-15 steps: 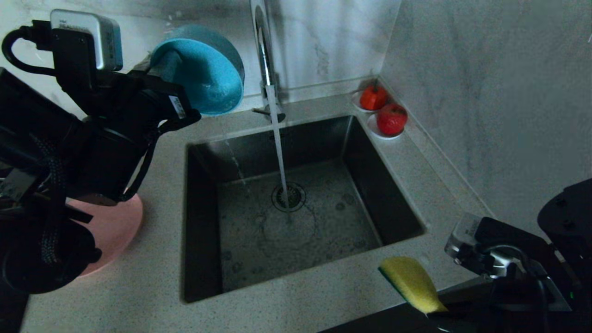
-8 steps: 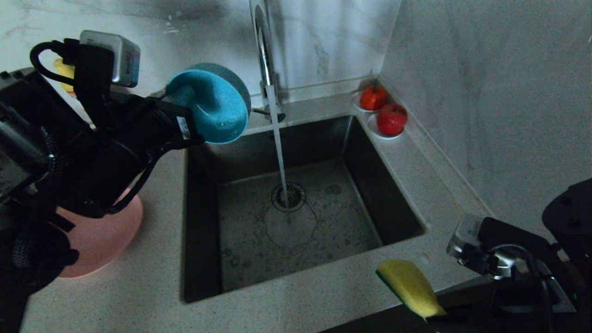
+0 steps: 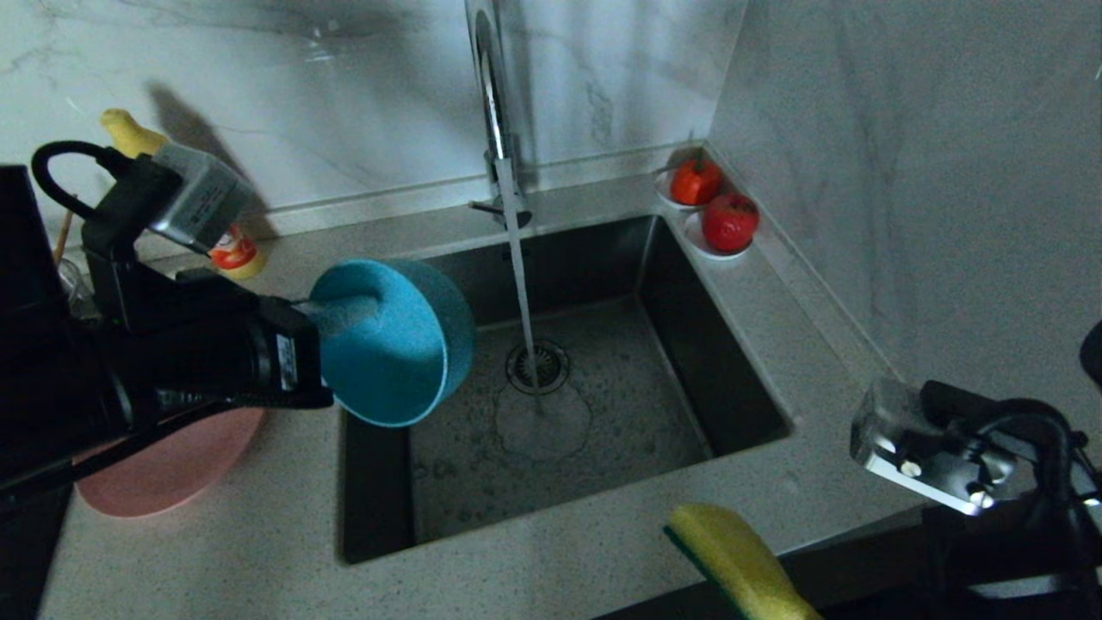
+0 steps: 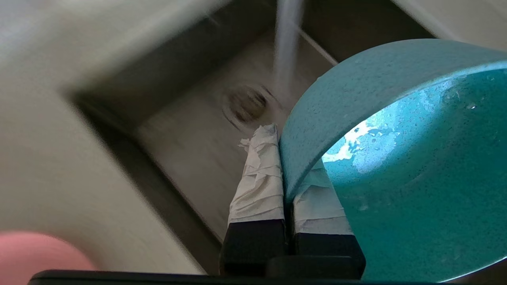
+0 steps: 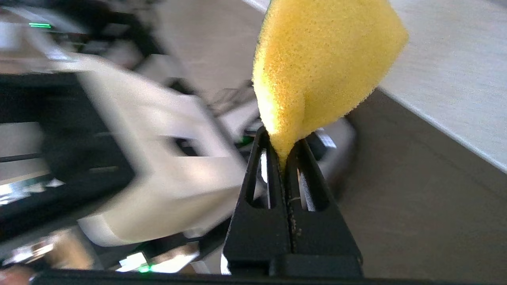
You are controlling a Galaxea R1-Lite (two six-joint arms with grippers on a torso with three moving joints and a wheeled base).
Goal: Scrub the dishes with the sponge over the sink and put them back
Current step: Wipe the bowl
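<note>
Now we clamp our left pincer (image 4: 283, 158) on the teal bowl's (image 3: 392, 344) rim over the sink (image 3: 723, 379), beside the running water, while our right pincer (image 5: 283, 154) pinches the sponge (image 3: 732, 560) ready near the worktop's (image 3: 258, 551) front edge.

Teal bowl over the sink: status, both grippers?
Left gripper shut on round teal-blue bowl's rim, at steel sink's left edge. Right gripper shut on yellow sponge, near counter's front. Water stream running, nothing between.

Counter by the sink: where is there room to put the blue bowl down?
Bare counter runs along the sink's near edge, between the pink plate and the sponge. The far-right corner is crowded with two tomatoes on saucers.
</note>
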